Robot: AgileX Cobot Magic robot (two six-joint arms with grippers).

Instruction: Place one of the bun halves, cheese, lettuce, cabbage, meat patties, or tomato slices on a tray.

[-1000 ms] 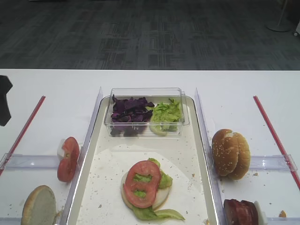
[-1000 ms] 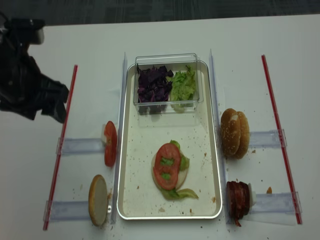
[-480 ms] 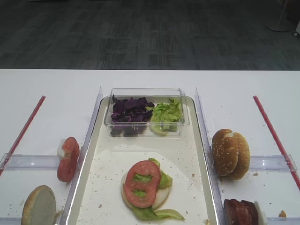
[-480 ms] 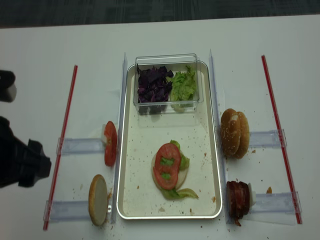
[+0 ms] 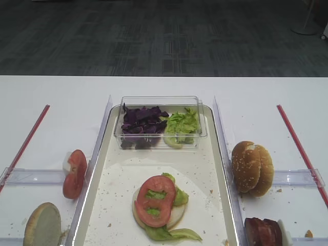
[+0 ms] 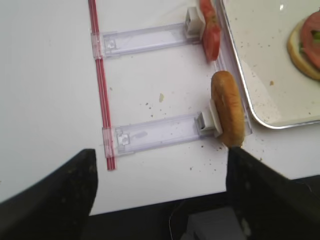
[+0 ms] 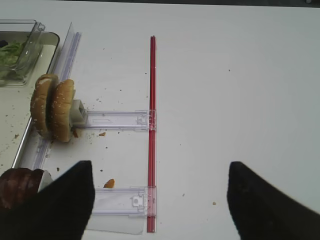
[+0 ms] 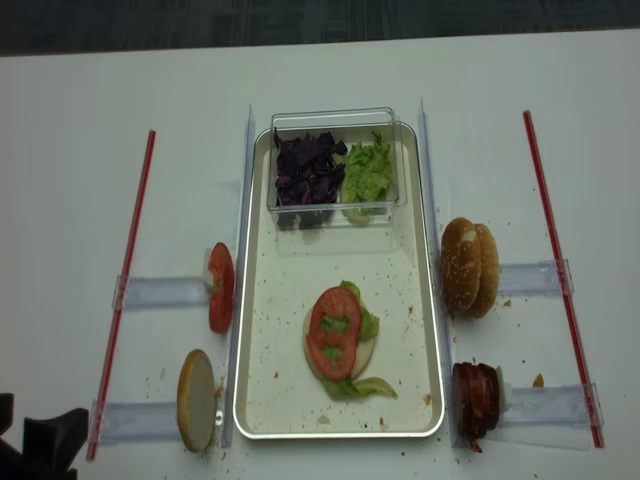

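I am pulling the left gripper (image 6: 160,200), jaws wide and empty, back from the table's left side toward me, leaving the tomato slice (image 5: 156,201) stacked on the bun half (image 5: 173,215) in the tray (image 5: 215,169), ahead and right of those jaws; right gripper (image 7: 157,200) also spread.

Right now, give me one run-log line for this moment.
left gripper: open, empty | right gripper: open, empty | tray: bun half, lettuce, tomato slice stacked
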